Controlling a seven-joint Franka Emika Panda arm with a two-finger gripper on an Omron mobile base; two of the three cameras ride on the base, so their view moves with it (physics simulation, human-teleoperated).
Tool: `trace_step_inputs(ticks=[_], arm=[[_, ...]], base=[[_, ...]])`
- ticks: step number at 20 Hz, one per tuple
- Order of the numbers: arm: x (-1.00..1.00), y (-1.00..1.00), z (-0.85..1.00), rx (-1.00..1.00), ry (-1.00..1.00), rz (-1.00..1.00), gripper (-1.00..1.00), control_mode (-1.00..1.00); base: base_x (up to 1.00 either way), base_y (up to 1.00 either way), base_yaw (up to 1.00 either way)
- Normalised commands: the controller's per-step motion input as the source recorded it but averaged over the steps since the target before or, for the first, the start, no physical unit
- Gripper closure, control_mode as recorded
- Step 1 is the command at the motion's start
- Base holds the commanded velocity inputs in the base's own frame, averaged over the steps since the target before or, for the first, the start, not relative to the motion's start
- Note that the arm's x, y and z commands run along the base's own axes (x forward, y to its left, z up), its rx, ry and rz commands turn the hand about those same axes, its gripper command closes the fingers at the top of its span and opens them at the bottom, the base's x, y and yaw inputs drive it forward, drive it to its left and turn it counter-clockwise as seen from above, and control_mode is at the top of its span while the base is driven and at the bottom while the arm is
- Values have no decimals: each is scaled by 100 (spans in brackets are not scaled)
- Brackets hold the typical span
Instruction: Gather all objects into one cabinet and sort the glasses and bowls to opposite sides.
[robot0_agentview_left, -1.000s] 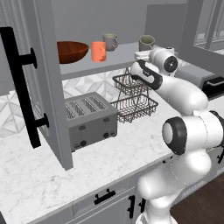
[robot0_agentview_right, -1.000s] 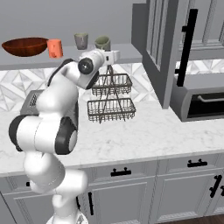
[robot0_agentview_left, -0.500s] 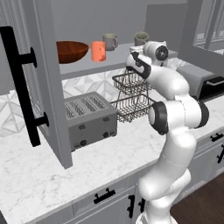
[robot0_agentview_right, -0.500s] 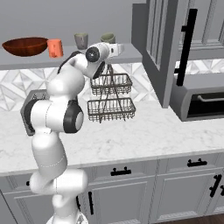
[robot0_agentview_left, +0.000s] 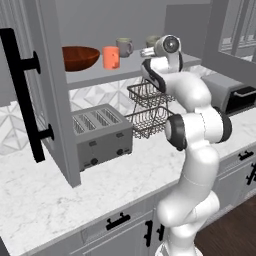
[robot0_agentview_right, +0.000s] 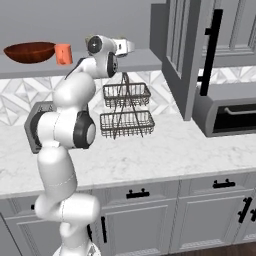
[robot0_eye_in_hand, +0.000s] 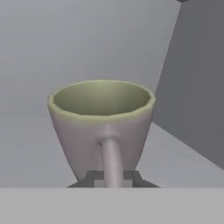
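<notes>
Gripper state: the gripper (robot0_eye_in_hand: 113, 178) sits at the foot of a mug (robot0_eye_in_hand: 101, 127), dark tips either side of its handle; whether the tips press on the handle cannot be told.
Mug in hand view: grey-beige, pale-green inside, upright on the shelf (robot0_eye_in_hand: 183, 153), handle turned toward the camera.
Second mug: stands on the shelf (robot0_agentview_left: 100, 75) left of the arm's wrist, just right of the orange cup (robot0_agentview_left: 111, 57).
Bowl: the red-brown bowl (robot0_agentview_left: 79, 57) rests at the far left of the shelf, near the orange cup but apart from it.
Cabinet: door (robot0_agentview_left: 47, 90) swung open at left in the left base view; shelf otherwise plain grey.
Risk, tipping: a sideways push at the handle may, in my judgement, turn or topple the mug, since the contact is low and off-centre.
Risk, neighbours: the cabinet side wall (robot0_eye_in_hand: 197, 78) stands near on the right; a wide swing could strike it.
Risk, grip: a thin handle offers little purchase and could slip if lifted.
Hidden: the mug's base is cut off at the bottom of the hand view.
Unclear: the grip on the handle cannot be made out.
Cut off: the wrist covers the shelf's right part in both base views.
</notes>
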Motion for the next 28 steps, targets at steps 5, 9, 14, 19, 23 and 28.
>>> trace_step_inputs(ticks=[5,9,14,19,23,28], arm=[[73,0,-59,0,16,0,-100,-100],[49,-8,-65,2,9,0,-100,-100],[58,-13,-84,2,8,0,-100,-100],[71,-4,-54,1,10,0,-100,-100],[-11,-15,-13,6,6,-1,-100,-100],[-90,-19,0,7,-10,-3,-100,-100]], base=[[0,0,0],[0,0,0],[0,0,0],[0,0,0],[0,0,0],[0,0,0]])
